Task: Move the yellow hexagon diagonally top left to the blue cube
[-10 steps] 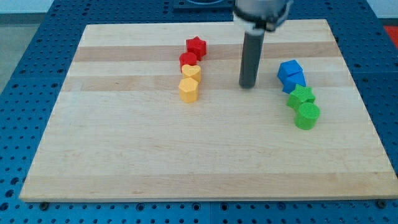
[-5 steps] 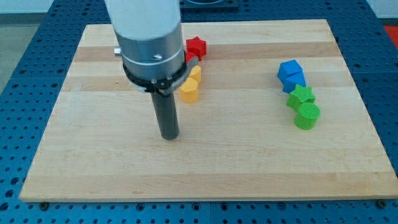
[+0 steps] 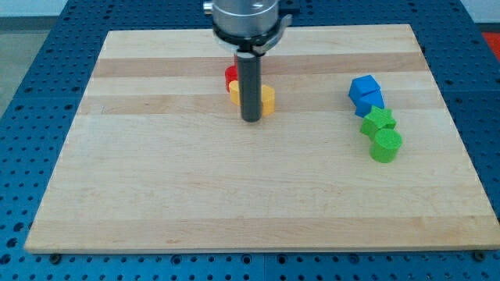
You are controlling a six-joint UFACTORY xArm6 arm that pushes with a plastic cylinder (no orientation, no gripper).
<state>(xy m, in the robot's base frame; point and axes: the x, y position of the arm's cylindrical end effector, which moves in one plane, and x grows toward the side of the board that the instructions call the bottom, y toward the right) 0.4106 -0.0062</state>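
My tip (image 3: 251, 119) rests on the board just left of and against the yellow hexagon (image 3: 266, 100), whose left part the rod hides. The blue cube (image 3: 366, 94) sits at the view's right, well to the right of the hexagon and about level with it. A second yellow block (image 3: 233, 91) peeks out left of the rod, its shape unclear. A red block (image 3: 231, 75) shows just above it, mostly hidden by the rod.
A green star-like block (image 3: 379, 121) and a green round-ish block (image 3: 385, 145) lie just below the blue cube. The wooden board (image 3: 156, 195) lies on a blue perforated table. The arm's body enters from the view's top centre.
My tip swung from the lower left up and right to the yellow hexagon. The hexagon has slid right, away from the other yellow block. The red star is now hidden.
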